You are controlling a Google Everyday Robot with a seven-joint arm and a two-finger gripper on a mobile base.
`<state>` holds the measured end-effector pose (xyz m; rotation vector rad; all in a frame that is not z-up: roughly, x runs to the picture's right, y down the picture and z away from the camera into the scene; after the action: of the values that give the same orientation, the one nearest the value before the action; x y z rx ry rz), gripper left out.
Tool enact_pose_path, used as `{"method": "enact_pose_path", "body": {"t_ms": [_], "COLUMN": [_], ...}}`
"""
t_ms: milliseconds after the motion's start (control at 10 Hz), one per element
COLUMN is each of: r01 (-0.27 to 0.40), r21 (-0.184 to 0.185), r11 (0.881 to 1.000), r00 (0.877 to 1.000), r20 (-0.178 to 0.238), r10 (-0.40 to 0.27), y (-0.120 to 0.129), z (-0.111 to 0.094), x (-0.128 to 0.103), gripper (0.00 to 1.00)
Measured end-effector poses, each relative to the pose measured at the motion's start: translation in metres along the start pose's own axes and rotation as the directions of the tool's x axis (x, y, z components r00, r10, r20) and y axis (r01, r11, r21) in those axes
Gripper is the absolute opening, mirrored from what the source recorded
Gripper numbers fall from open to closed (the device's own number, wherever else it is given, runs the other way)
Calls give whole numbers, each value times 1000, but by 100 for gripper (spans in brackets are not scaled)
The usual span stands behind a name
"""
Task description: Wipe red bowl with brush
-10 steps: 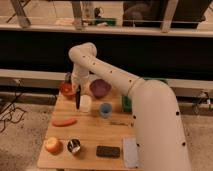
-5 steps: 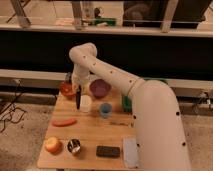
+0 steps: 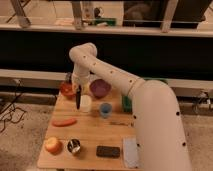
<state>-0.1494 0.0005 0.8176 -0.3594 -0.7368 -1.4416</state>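
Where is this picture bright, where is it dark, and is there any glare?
Camera view: table and white arm evenly bright; the wall band behind is dark; a small glint on the metal cup; the gripper, beside the red bowl, casts no clear shadow.

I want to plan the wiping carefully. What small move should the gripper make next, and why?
Probably move the gripper sideways toward the red bowl. It holds the brush upright, and the brush's lower end hangs beside the bowl, near the white cup, not inside the bowl.
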Motion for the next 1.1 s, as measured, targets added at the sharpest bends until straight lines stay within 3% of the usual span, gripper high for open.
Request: {"method": "enact_pose_path", "body": {"t_ms": [800, 1100], "r01": [48, 43], "r21": [6, 14], "r11": [999, 999], "r00": [999, 998], "r20": [20, 40], "r10": [-48, -43], "y": [-27, -23], "z": [6, 11], "x": [7, 2], "gripper": [19, 19]}}
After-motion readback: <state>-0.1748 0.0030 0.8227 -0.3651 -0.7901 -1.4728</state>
